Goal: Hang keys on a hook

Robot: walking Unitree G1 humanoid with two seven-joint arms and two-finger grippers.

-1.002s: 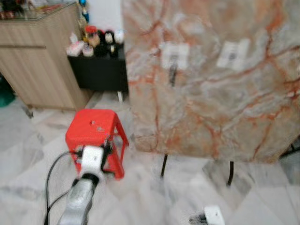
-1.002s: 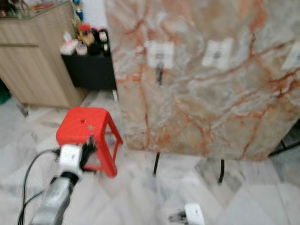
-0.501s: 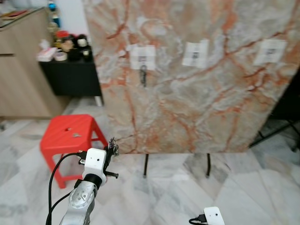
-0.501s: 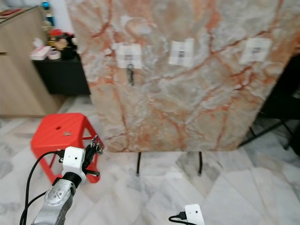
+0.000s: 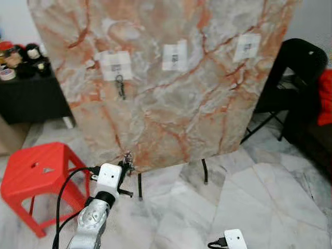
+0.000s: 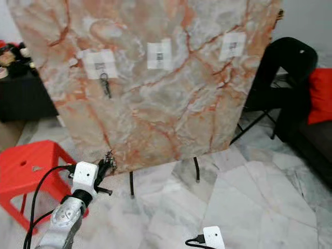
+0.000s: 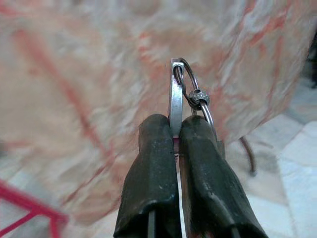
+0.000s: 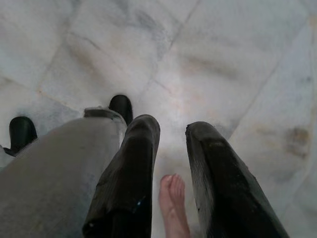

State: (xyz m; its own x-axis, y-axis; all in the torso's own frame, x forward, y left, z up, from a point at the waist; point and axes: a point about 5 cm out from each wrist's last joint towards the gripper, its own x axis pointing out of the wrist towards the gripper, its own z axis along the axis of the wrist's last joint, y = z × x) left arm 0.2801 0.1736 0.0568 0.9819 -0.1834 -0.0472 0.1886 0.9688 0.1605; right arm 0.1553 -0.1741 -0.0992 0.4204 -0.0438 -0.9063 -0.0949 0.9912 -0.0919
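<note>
A tall marble-patterned board (image 5: 171,98) stands on thin black legs in front of me. Three white hook labels sit on it: left (image 5: 115,63), middle (image 5: 175,54) and right (image 5: 247,47). A dark key bunch (image 5: 120,86) hangs under the left label. My left gripper (image 5: 126,161) is raised low before the board's bottom edge, well below the labels. It is shut on a flat silver key (image 7: 174,94) with a wire ring (image 7: 197,96). My right gripper (image 8: 173,134) hangs open over the floor.
A red plastic stool (image 5: 31,174) stands to my left. A black chair (image 5: 295,67) and a red cushion (image 5: 326,98) are to the right of the board. A black side table (image 5: 26,96) with jars is at far left. A person's bare foot (image 8: 171,201) is on the floor tiles.
The camera has swung to the right, so the board now faces me and the stool sits further left in view. My left gripper still holds the key, slightly nearer the board.
</note>
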